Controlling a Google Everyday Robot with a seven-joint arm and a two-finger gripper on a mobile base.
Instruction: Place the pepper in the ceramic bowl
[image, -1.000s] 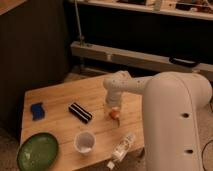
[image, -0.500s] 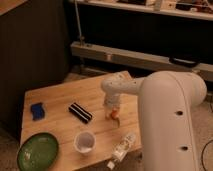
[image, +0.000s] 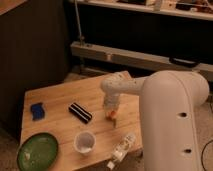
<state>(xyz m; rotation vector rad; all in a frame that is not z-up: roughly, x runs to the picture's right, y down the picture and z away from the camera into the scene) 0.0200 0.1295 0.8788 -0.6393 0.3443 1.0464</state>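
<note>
At the same height as in the earlier frames, the pincer (image: 111, 111) is now placed directly over the pepper (image: 113, 117), at the right-hand part of the table (image: 60, 95). How far the pincer is open, and whether anything is held, cannot be told.

- Pepper: small, orange-red, seen just under the pincer tip at the table surface.
- Bowl (image: 37, 152): dark green, shallow, set at the near left corner, well apart from the pepper.
- Cup (image: 84, 142): translucent white, upright, just right of the bowl.
- Striped bar (image: 80, 112): black and white, laid left of the pincer.
- Blue block (image: 36, 110): laid at the left side.
- Bottle (image: 121, 149): clear, laid on its side at the near edge.
</note>
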